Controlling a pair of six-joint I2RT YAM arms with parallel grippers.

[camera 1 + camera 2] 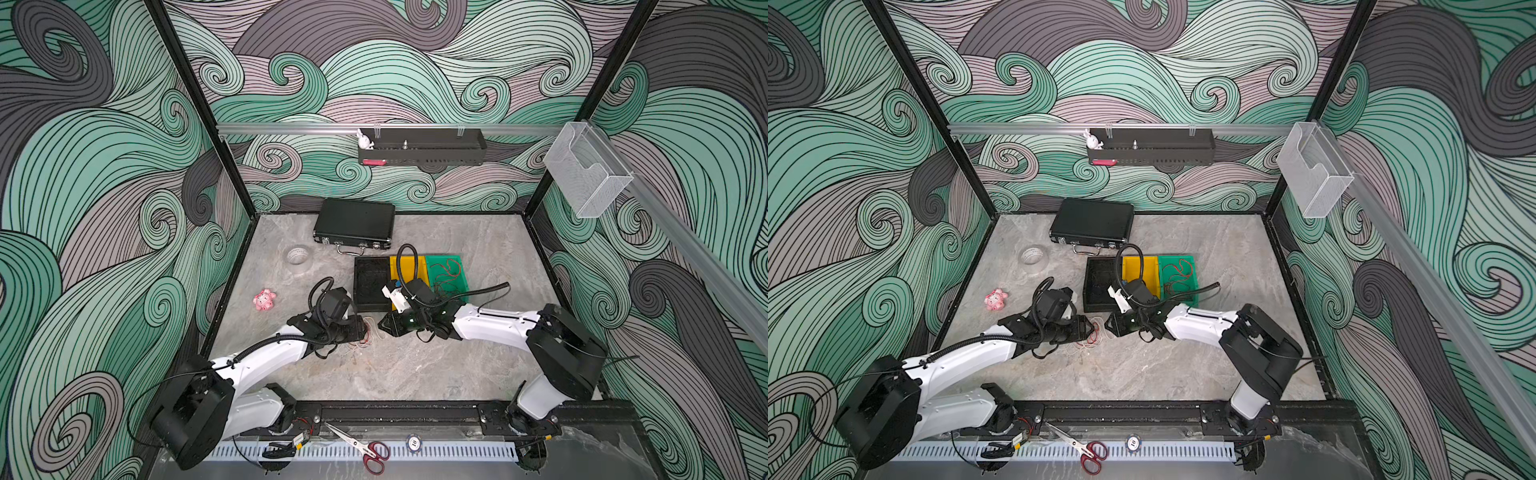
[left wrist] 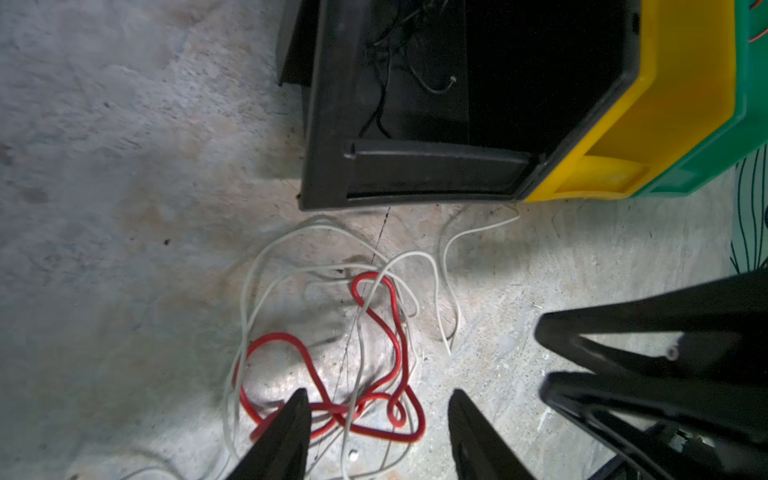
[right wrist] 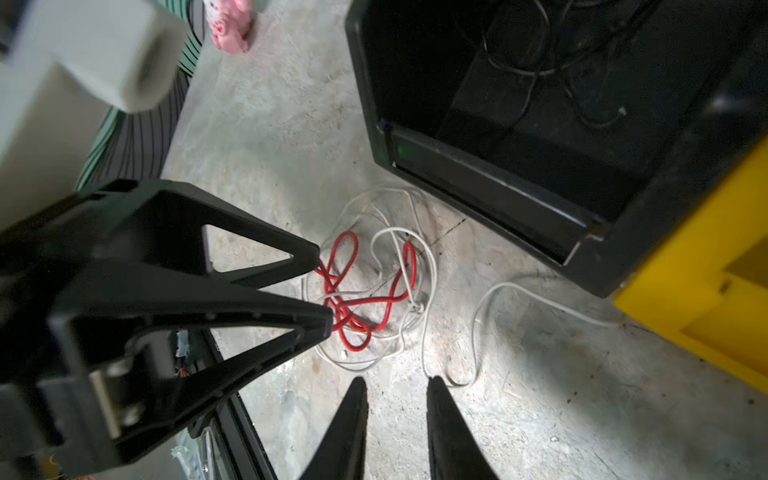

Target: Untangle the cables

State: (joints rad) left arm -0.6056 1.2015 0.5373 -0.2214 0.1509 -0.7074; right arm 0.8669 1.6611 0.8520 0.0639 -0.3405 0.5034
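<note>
You have one red cable [image 2: 370, 276] and a white cable [image 2: 482, 228] knotted into one heap of cables [image 1: 371, 336] on the table [image 1: 415, 365], just in front of the black bin [image 2: 415, 195]; whether the white is one strand or two is hard to tell. Three bins stand side by side; dark cables [image 2: 382, 95] lie in the black one and thin red cables [image 1: 446, 268] in the green bin [image 2: 706, 174], too tangled to count; your right arm [image 1: 490, 328] partly hides the yellow bin [image 2: 602, 174] between them. Your two claws face each other across the heap; the left claw [image 2: 378, 392] stands open, tips at the red cable, gripping nothing; the right claw [image 3: 397, 380] is slightly parted and empty, just short of a white loop.
</note>
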